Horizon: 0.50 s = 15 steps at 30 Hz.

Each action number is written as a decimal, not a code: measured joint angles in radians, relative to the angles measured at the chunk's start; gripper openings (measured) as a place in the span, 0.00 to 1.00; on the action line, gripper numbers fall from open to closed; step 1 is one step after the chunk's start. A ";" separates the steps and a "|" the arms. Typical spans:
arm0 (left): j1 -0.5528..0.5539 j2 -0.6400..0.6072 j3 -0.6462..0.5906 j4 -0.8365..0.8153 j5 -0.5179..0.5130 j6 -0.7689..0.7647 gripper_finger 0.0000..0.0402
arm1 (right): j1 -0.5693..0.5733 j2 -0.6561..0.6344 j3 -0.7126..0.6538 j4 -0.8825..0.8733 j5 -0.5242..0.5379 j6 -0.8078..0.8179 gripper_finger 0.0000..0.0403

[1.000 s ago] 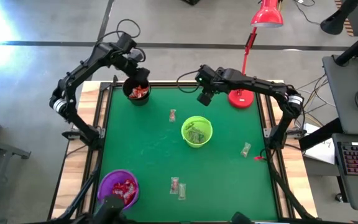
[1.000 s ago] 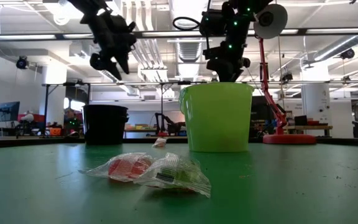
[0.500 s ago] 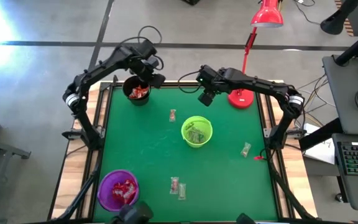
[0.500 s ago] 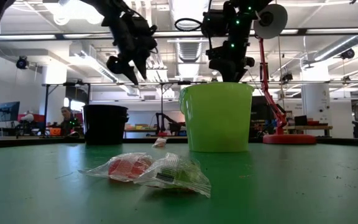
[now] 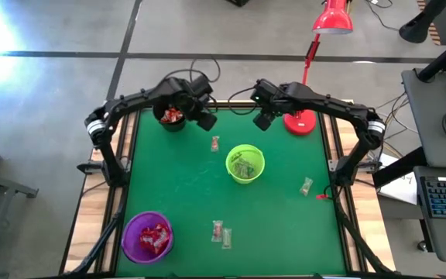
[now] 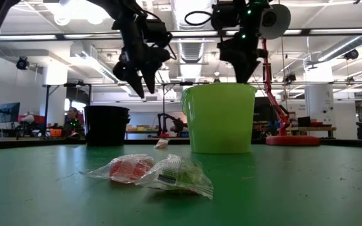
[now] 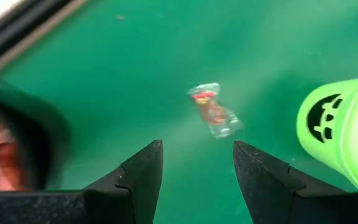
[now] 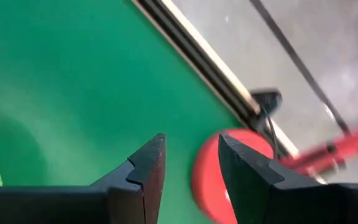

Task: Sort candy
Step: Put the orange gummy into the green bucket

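Wrapped candy lies on the green table: one red piece (image 5: 215,143) (image 7: 213,112) between the black cup (image 5: 171,116) and the green cup (image 5: 245,163), a pale one (image 5: 306,186) at the right, and two (image 5: 221,232) (image 6: 149,172) near the front. The black cup and the purple cup (image 5: 147,235) hold red candy; the green cup holds pale candy. My left gripper (image 5: 206,120) (image 7: 194,165) hangs open above the table, just right of the black cup, with the red piece ahead of its fingers. My right gripper (image 5: 263,120) (image 8: 190,168) hangs open above the table's far edge, beyond the green cup.
A red desk lamp stands with its base (image 5: 300,122) (image 8: 219,174) at the far right corner, close to my right gripper. A wooden and metal frame (image 5: 122,155) borders the table. Open green surface lies left of the green cup.
My left gripper has left the black cup and swung toward the table's right edge and down, toward the red candy between the black and green cups, staying open. My right gripper has risen a little and rolled slightly, still open.
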 joint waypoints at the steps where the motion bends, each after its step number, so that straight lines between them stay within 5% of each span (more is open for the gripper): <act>1: -0.012 0.000 -0.019 0.026 0.000 -0.005 0.44 | 0.001 -0.010 0.004 -0.032 0.000 0.023 0.34; 15: -0.089 0.003 -0.151 0.236 0.001 -0.142 0.44 | 0.036 -0.163 0.009 -0.246 -0.027 0.177 0.36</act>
